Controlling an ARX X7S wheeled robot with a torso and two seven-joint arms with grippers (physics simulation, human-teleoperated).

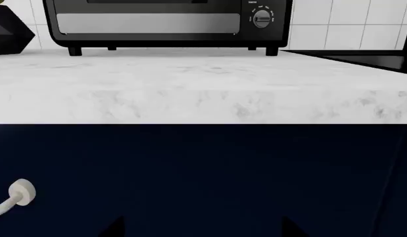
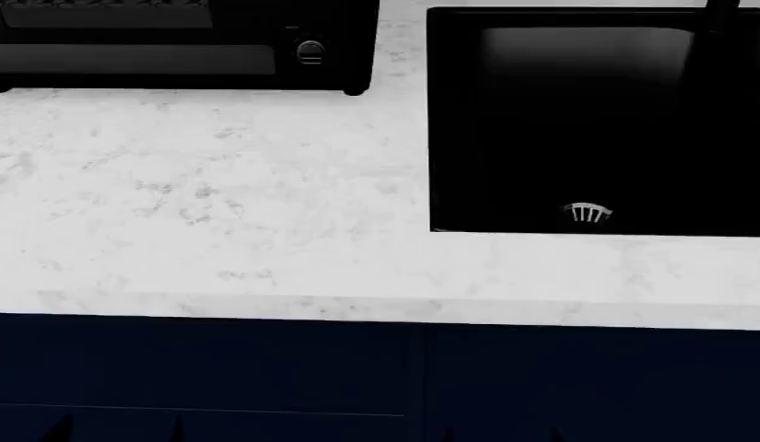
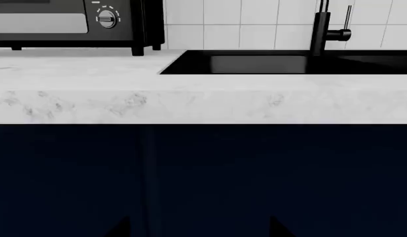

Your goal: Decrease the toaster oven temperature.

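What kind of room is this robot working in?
Most likely a kitchen: a toaster oven stands on a white marble-look counter, with a black sink and faucet beside it, over navy cabinets.

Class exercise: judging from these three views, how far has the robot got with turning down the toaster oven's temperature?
Done: nothing visible. In hand: nothing; both wrist cameras sit low, facing the navy cabinet front, no gripper at the toaster oven. Left: reach across the countertop to its knob and turn it down.

Toaster oven [image 2: 170, 51] cropped in every view: top out of frame, only one knob [image 1: 262, 19] visible. Dial markings too small to read. Faucet [image 3: 321, 27] top cut off. Jaws barely visible, state unclear.
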